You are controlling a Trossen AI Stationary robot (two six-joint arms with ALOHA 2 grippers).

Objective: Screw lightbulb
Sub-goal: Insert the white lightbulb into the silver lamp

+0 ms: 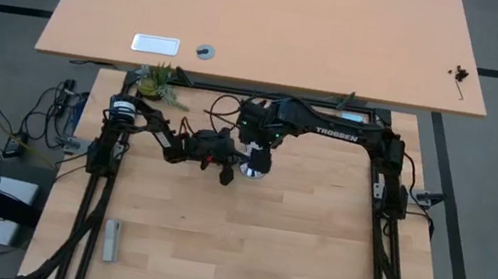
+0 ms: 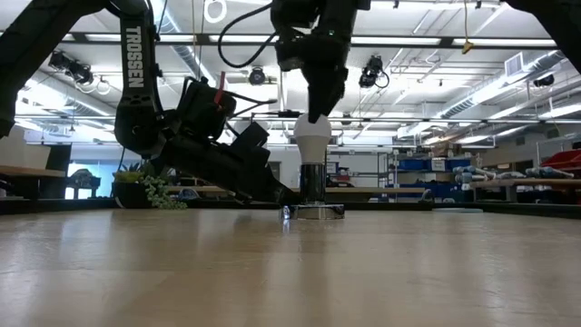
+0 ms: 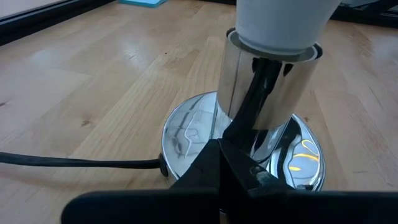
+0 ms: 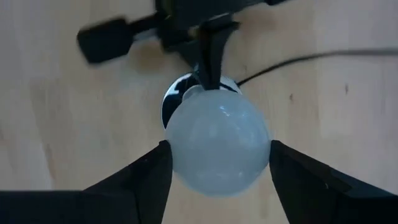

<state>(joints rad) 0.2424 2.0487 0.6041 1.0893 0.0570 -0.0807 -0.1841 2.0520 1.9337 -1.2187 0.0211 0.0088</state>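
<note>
Right gripper (image 4: 217, 158): directly above the bulb, pointing straight down; its two dark fingers (image 4: 140, 177) stand partly open, just wide enough to span the globe, one on each side. They look to be touching the glass, so I judge a light hold on the widest part.

Lightbulb (image 2: 313, 136): frosted white, upright, right beneath the right gripper and between its fingers; the narrow base sits down inside the collar of the socket. From the left wrist view the bulb's neck (image 3: 283, 25) fills the collar mouth — how far the thread has gone in is hidden.

Socket (image 3: 267, 87): shiny silver cylinder on a round mirrored foot, standing on the wooden table (image 1: 290, 258), below the right gripper and just ahead of the left one. A thin black cord (image 3: 74, 162) runs off from the foot.

Left gripper (image 3: 217, 165): low, close to the table, its fingers brought together to a narrow point at the socket's foot; whether they pinch the foot or merely press against it I cannot tell.

Handling: the bulb should be very light, rigid, thin-walled and smooth — it will likely slip under a weak grip and crack under a hard one. Best held at the broadest part of the globe, evenly from both sides, and turned about its upright axis with little downward push.

Risk: a tilted bulb may cross-thread; the light socket may spin along unless the left gripper steadies it.
</note>
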